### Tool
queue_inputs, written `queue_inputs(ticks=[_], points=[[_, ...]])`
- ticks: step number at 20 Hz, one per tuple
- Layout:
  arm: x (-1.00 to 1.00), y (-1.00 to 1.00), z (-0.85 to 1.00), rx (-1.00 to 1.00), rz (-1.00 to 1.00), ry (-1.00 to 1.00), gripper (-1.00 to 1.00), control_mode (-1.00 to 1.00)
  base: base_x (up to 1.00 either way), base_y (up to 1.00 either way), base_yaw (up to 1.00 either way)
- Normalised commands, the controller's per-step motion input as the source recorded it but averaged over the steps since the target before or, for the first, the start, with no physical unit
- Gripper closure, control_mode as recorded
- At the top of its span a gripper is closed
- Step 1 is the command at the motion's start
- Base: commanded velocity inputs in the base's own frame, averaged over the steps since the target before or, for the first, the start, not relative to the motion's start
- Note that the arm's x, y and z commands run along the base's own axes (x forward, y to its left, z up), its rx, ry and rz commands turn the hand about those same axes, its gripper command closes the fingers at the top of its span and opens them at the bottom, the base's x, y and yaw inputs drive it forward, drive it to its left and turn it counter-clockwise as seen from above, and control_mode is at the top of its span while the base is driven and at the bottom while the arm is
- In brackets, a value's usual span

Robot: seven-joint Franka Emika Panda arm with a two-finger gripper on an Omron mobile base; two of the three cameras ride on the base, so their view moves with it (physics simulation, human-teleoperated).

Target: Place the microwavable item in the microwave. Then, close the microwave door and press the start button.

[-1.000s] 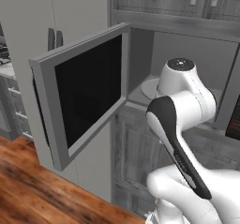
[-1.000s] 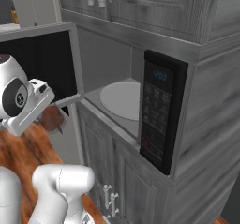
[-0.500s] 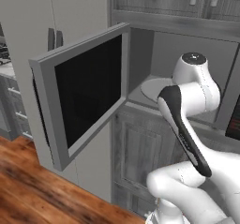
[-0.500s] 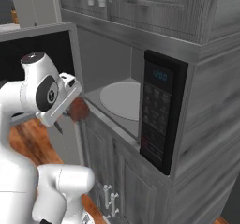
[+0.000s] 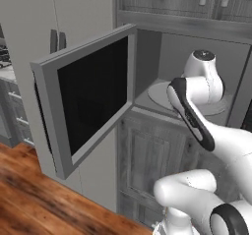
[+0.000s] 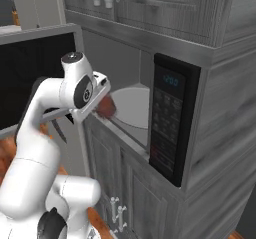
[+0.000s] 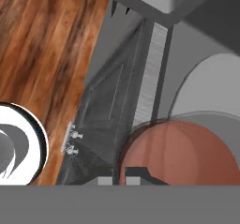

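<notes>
Tool (image 6: pixel 104 104) grips the reddish-brown cup (image 6: pixel 106 106) at the microwave (image 6: pixel 172 117) opening, just short of the turntable plate (image 6: pixel 131 106). Good practice, judging from this pose: carry the cup level over the front sill, set it near the plate's centre, then release, keeping clear of the open door (image 5: pixel 88 99).

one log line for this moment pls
phase: carry | hand: shut on cup | cup: at microwave mouth, not on plate | door: open
</notes>
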Motion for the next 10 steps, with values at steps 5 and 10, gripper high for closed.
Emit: queue_inputs(ticks=[5, 10], points=[[0.85, -0.34, -0.24, 0.01, 0.0, 0.0, 1.0, -1.0, 0.0, 0.0, 0.0], [0.65, -0.18, -0.37, 0.0, 0.0, 0.05, 1.0, -1.0, 0.0, 0.0, 0.0]])
